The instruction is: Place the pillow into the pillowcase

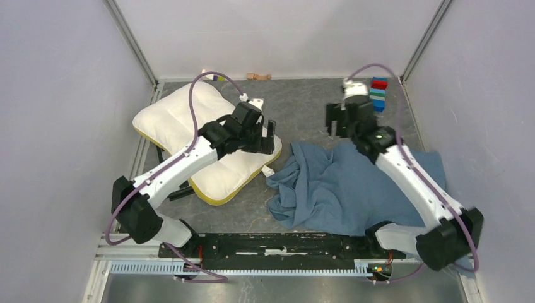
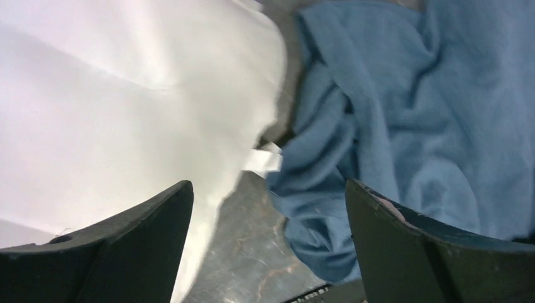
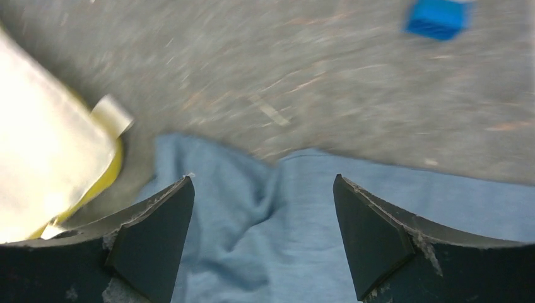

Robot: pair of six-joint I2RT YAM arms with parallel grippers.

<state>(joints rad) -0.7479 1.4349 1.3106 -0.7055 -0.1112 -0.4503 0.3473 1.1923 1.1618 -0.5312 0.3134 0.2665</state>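
Both sets of jaws stand spread and empty, the left gripper (image 1: 269, 134) at the right edge of the pillow (image 1: 180, 117) in the centre-left, whose middle the arm hides, and the right gripper (image 1: 334, 124) at the upper edge of the crumpled pillowcase (image 1: 337, 186) in the lower right, whose opening cannot be made out.

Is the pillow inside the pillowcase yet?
No: in the top view the pillow lies fully uncovered beside the crumpled pillowcase, with none of the blue cloth over it.
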